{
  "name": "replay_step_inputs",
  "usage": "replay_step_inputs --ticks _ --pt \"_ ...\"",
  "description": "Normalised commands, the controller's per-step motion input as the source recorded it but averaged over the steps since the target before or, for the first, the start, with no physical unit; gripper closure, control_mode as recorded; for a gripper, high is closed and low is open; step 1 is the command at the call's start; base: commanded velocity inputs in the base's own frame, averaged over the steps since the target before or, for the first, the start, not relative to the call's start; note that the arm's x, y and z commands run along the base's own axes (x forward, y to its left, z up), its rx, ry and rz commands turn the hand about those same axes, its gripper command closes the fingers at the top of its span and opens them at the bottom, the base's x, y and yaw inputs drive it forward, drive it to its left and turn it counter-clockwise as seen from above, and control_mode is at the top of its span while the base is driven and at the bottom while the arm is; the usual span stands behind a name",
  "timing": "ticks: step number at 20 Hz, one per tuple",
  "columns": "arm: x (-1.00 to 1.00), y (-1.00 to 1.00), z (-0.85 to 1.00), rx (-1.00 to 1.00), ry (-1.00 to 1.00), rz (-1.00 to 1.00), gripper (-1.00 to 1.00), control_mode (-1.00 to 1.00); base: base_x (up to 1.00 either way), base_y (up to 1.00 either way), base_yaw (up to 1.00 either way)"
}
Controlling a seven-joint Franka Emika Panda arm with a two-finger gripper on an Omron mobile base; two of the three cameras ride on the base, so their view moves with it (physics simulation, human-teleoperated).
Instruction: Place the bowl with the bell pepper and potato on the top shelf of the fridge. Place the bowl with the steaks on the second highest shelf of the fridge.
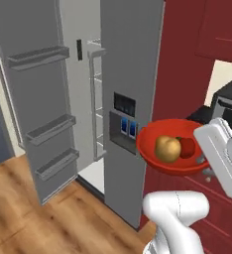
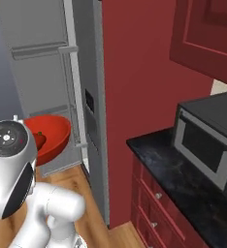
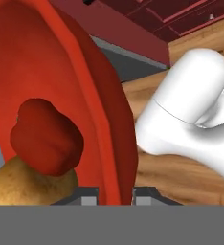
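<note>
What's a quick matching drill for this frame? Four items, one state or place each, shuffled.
Items:
1. bowl
2. potato
3. microwave
4. fridge door

States:
A. on the black counter
B. swung open, racks showing
C. clamped at its rim by the gripper
D. lying in the bowl beside the pepper

Pairs: 1-C, 2-D, 3-A, 4-B

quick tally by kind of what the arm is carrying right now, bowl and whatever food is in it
bowl with the bell pepper and potato: 1, red-orange, its rim pinched in the shut tool
potato: 1
bell pepper: 1
total: 3 things carried
</note>
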Motion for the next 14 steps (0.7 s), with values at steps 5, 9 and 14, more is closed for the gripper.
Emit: replay_step_inputs --ticks 5,9,14 --pt "0.0 0.0 0.0 0.0 0.0 0.0 1.0 1.0 0.82 1.0 -0.17" --pt "0.0 0.0 0.0 0.0 0.0 0.0 1.0 1.0 0.51 1.0 -0.18" --pt "0.0 0.0 0.0 0.0 0.0 0.0 1.0 1.0 0.77 1.0 -0.34"
